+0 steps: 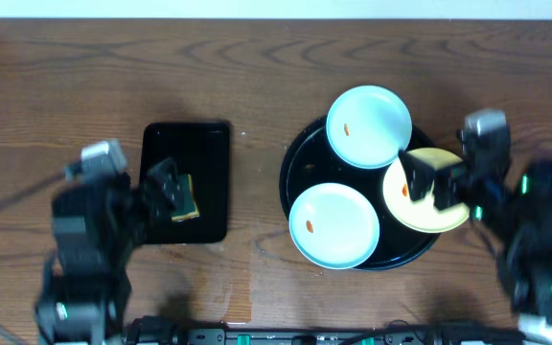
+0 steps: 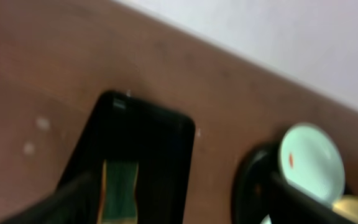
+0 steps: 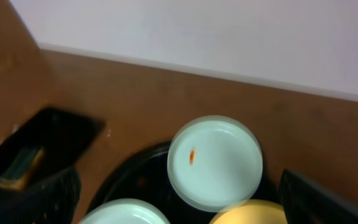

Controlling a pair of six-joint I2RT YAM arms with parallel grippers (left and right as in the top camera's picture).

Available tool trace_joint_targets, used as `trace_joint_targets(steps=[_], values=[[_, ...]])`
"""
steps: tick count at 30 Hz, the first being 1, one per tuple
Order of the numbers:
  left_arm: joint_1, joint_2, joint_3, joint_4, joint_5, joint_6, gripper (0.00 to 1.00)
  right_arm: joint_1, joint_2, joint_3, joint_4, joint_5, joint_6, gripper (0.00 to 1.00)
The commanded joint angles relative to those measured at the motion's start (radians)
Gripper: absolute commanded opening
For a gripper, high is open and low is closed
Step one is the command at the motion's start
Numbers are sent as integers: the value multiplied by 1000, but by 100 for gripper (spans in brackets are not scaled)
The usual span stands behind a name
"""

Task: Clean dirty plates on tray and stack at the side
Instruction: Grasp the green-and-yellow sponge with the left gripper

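Observation:
The round black tray (image 1: 295,172) holds three plates. One pale blue plate (image 1: 369,125) lies at the back and another (image 1: 333,225) at the front, each with an orange smear. The pale yellow plate (image 1: 439,216) lies at the right, partly hidden under my right gripper (image 1: 425,177), which hovers open over it. In the right wrist view the right gripper (image 3: 185,208) is open and empty above the back blue plate (image 3: 215,162), the yellow plate (image 3: 253,214) and the tray (image 3: 135,171). My left gripper (image 1: 166,192) is open and empty.
A smaller rectangular black tray (image 1: 209,153) lies left of the round tray and holds a green and yellow sponge (image 1: 188,199). The left gripper (image 2: 185,214) hovers over this rectangular tray (image 2: 154,137), beside the sponge (image 2: 120,190). A white wall runs along the table's far edge.

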Motion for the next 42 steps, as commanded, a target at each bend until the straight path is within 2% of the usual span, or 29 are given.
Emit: trace_joint_targets(steps=[1,5,10,16,20,21,23,26,34,38,42], values=[[-3,233,261,-193,23,68,85,-18,232,271,-191,-9,-10,99],[-3,406,399,-345,18,68,85,-18,398,433,-337,0,-35,99],[-3,517,405,-409,25,64,85,-18,501,456,-370,-43,-2,99],[-2,649,325,-445,-43,38,84,-18,555,454,-425,-54,-2,99],[-2,780,236,-375,-42,-8,83,-18,570,454,-436,-54,-2,99],[-2,808,222,-350,-42,-7,78,-18,570,454,-435,-54,-2,99],[-2,870,206,-306,-42,-7,56,-18,570,454,-430,-54,-2,99],[-4,973,203,-260,-42,-7,33,-18,570,454,-427,-54,-2,99],[-4,1135,203,-164,-96,-4,23,-18,570,454,-429,-54,-2,99],[-4,1175,203,-124,-95,-4,13,-18,570,453,-428,-54,-2,99],[-3,1180,224,-135,-45,-2,10,-18,570,454,-429,-54,-2,99]])
